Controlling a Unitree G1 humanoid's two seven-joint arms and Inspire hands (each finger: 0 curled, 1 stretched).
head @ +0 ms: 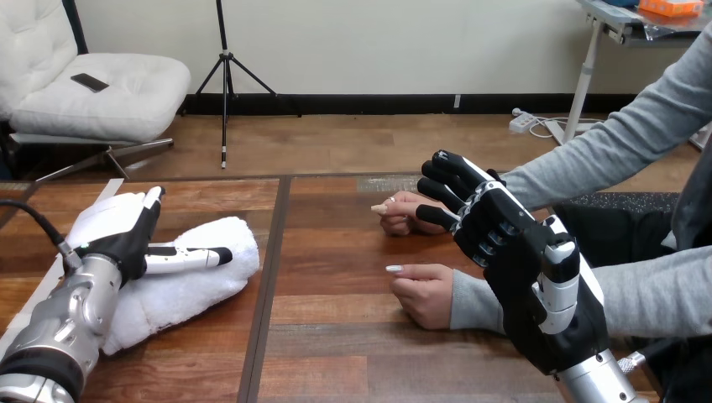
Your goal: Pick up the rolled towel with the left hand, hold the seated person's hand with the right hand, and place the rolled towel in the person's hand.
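Observation:
The rolled white towel [195,287] lies on the wooden table [336,361] at the left. My left hand [117,233] rests on its near-left end, fingers straight and thumb laid flat across the top of the roll. My right hand [514,256] is raised at the right, open with relaxed fingers, in front of the person's grey-sleeved forearm. Its fingertips [438,178] stand just right of the person's far hand [403,217], which rests loosely closed on the table; I cannot tell if they touch. The person's near hand [424,295] lies on the table below it.
A dark seam [267,277] runs down the table between the towel and the person's hands. The person's arms come in from the right edge. Bare wood lies between the towel and the two hands.

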